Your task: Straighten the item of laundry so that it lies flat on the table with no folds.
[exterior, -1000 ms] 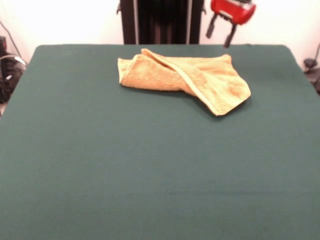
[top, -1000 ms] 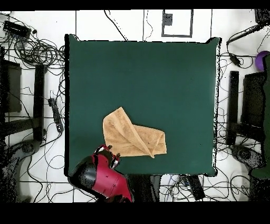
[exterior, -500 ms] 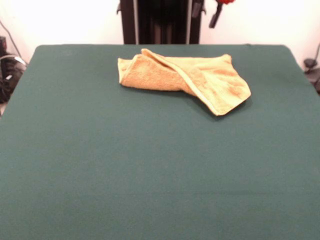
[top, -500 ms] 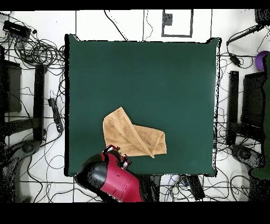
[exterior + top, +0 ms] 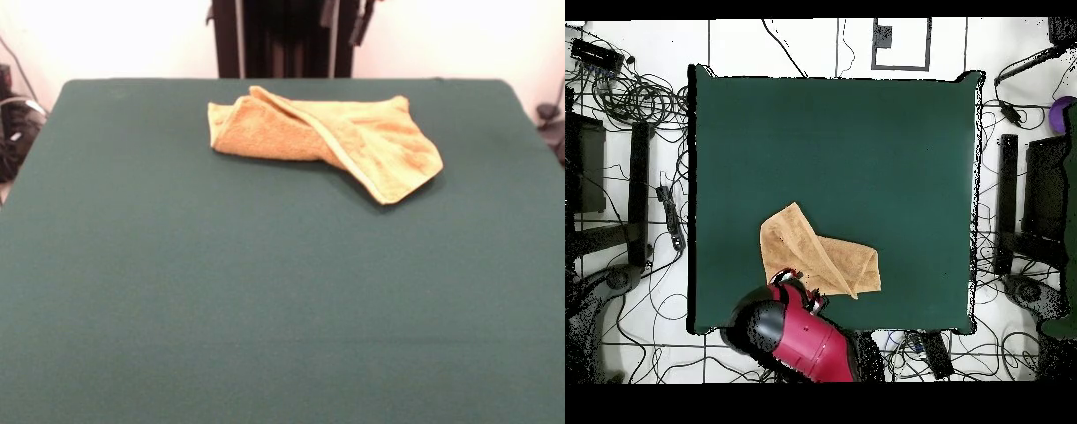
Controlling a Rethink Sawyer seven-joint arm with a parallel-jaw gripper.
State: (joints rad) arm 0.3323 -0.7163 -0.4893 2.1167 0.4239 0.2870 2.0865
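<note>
Tangled black cables (image 5: 640, 95) on the white floor (image 5: 795, 45)

The towel (image 5: 327, 141) is nubby golden terry cloth with a smoother hemmed edge; the table (image 5: 265, 300) wears matt dark-green cloth; the arm (image 5: 790, 335) shows glossy red plastic.

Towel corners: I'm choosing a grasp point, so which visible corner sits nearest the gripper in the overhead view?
The towel's corner at the table's robot-side edge, beside the gripper; the pointed tip and the far rounded corner lie farther off.

Golden-tan towel (image 5: 327, 137) on plain dark green table (image 5: 265, 300).
</note>
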